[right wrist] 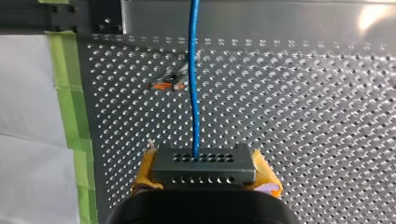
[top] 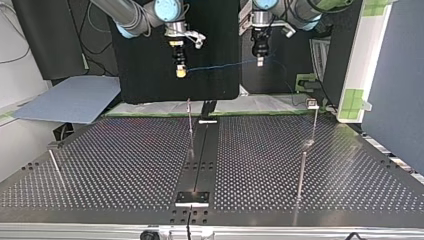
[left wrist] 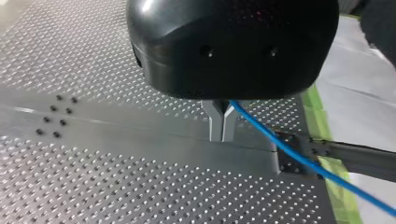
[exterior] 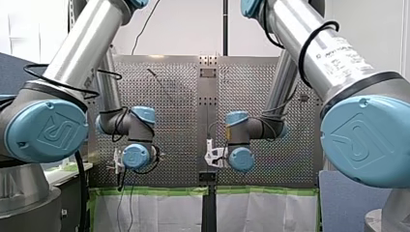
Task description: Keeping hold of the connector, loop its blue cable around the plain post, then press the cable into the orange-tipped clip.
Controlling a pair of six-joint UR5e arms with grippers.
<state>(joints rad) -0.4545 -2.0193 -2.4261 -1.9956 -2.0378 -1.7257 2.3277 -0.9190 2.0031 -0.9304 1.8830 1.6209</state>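
Connector clamped btwn right end effector pads, blue cable ahead.

The perforated metal worktop in front of me has a dark strip running down its middle. Green tape borders one edge, with white sheeting just beyond it. At the top view's left, a blue-grey board lies beside a black panel.
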